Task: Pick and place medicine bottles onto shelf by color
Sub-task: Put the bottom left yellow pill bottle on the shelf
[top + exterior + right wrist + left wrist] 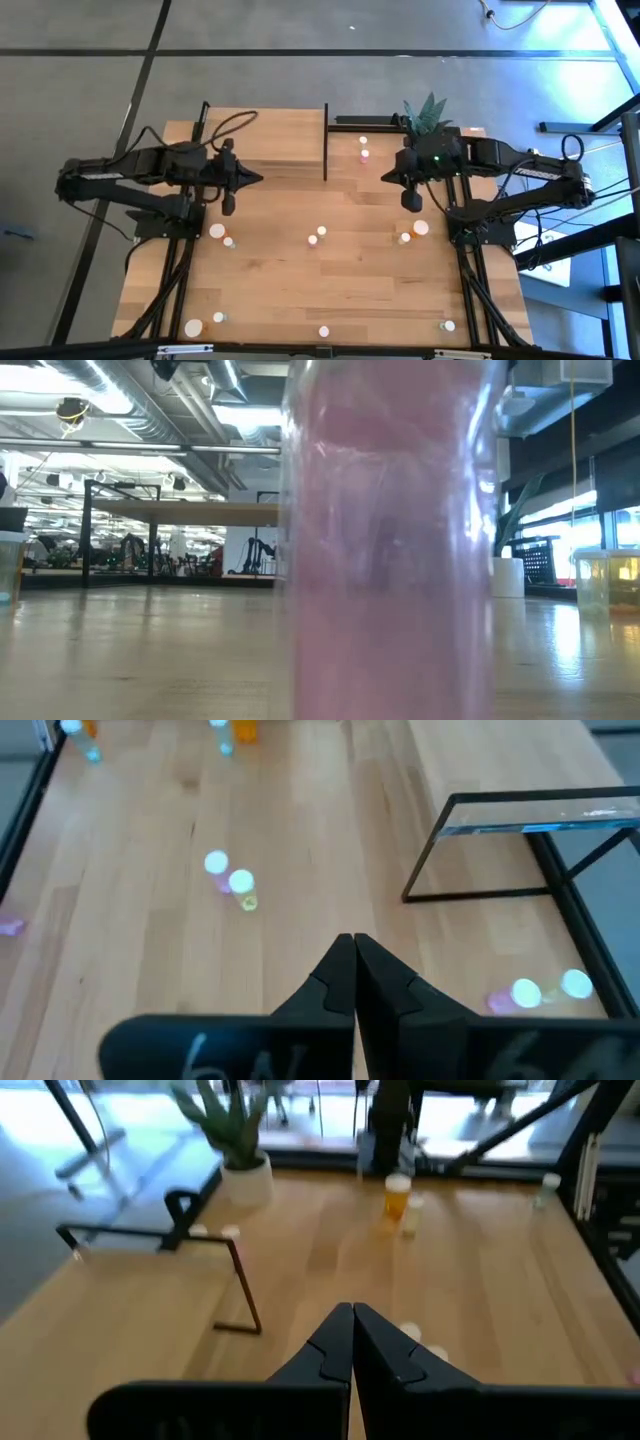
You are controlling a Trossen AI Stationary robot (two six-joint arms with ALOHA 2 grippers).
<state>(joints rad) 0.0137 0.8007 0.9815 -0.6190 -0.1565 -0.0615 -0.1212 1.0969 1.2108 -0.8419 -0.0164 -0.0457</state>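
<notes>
1. The table (pixel 300 290) carries the shelf (pixel 265 135) at its 12 o'clock edge.
2. The left gripper (pixel 255 179) hovers at 9 o'clock, jaws pressed together, empty.
3. The right gripper (pixel 388 177) hovers at 2 o'clock, jaws closed, empty.
4. A potted plant (pixel 428 115) stands at 1 o'clock.
5. Medicine bottles (pixel 318 235) lie scattered from centre to 6 o'clock; a pink bottle (pixel 364 154) stands just right of the shelf.
</notes>
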